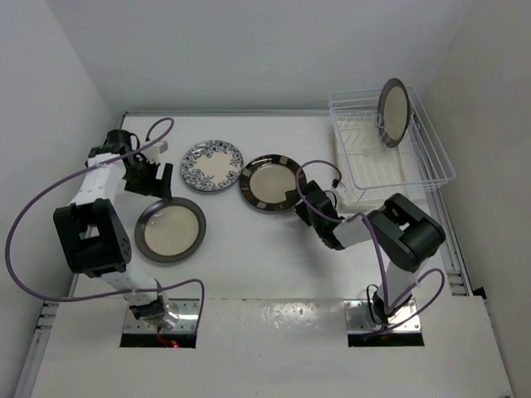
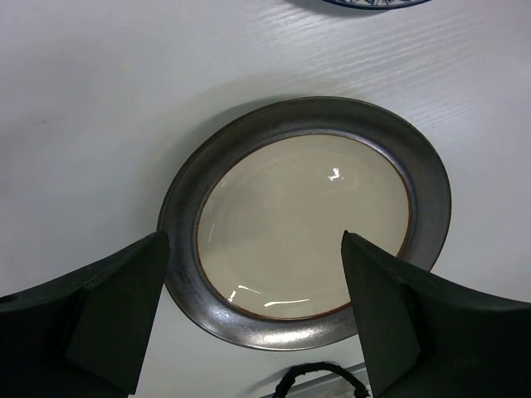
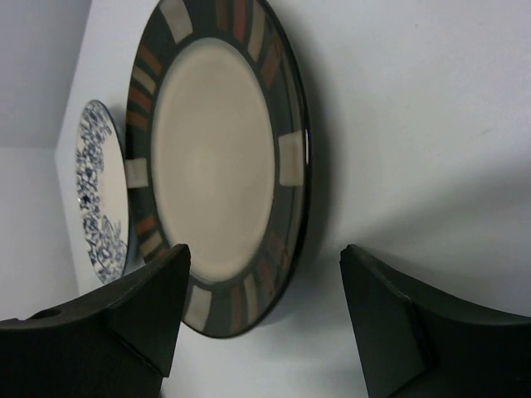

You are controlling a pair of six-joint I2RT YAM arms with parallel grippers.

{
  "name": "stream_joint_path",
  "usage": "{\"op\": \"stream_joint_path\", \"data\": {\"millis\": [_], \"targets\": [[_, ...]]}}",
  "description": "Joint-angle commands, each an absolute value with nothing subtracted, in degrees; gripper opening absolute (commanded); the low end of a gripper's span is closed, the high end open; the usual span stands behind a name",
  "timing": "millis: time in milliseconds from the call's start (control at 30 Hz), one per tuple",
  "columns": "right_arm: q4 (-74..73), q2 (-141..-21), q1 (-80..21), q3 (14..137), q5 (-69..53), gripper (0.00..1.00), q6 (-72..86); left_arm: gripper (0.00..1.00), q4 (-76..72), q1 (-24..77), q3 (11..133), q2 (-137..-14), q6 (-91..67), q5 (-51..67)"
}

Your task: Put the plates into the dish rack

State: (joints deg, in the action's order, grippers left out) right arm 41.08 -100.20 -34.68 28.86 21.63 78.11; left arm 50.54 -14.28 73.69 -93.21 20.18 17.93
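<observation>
4 round plates are in view. 1 cream plate with a dark rim (image 1: pixel 394 112) stands on edge, leaning, in the far right end of the white wire dish rack (image 1: pixel 431 153) at the table's (image 1: pixel 265 274) far right corner. The other 3 lie flat on the table, left of the rack: a white plate with a blue flower pattern (image 1: pixel 212 166), just beside it a cream plate with a dark rim checked in pale and rust blocks (image 1: pixel 271 182), and, nearer the left arm, a cream plate with a plain brown-grey rim (image 2: pixel 303 224). The left gripper (image 2: pixel 253 249) hangs above that plain plate, jaws wide and holding nothing. The right gripper (image 3: pixel 264 253) sits low at the checked plate's near right edge, jaws wide apart and holding nothing.
</observation>
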Motion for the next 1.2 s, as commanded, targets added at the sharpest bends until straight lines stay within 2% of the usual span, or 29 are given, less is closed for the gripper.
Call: {"op": "stream_joint_path", "data": {"millis": [0,167,333,533,633,767,800,933,1133,1167], "targets": [[42.7,-103.5,-35.9,30.5,25.4,0.74,83.2,0.9,50.4,-14.3,73.6,-90.8,21.6,21.5],[39.4,-107.7,-38.0,35.4,28.9,0.73,83.8,0.9,50.4,-14.9,73.0,-90.8,21.6,22.9],[35.3,-111.3,-38.2,35.6,29.6,0.66,92.9,0.9,50.4,-14.9,73.0,-90.8,21.6,23.4],[35.1,-115.1,-37.8,36.7,30.0,0.56,94.8,0.9,50.4,-15.4,72.5,-90.8,21.6,24.4],[35.7,-116.8,-37.4,37.0,29.5,0.48,96.3,0.9,50.4,-15.4,72.5,-91.3,21.6,24.4],[37.9,-117.9,-37.0,36.1,29.1,0.31,96.5,0.9,50.4,-15.4,72.5,-91.8,21.6,24.4],[38.7,-118.2,-36.8,35.6,28.9,0.22,96.3,0.9,50.4,-15.4,72.5,-91.8,21.1,25.0],[39.3,-118.3,-36.6,35.9,27.4,0.02,94.9,0.9,50.4,-15.9,72.5,-92.4,21.1,25.0],[39.0,-114.4,-37.2,38.3,27.6,0.0,84.6,0.9,50.4,-15.9,72.5,-92.4,21.1,25.5],[39.0,-112.9,-37.4,38.8,27.9,0.0,78.5,0.9,50.4,-15.9,72.5,-92.4,21.1,25.5]]}}
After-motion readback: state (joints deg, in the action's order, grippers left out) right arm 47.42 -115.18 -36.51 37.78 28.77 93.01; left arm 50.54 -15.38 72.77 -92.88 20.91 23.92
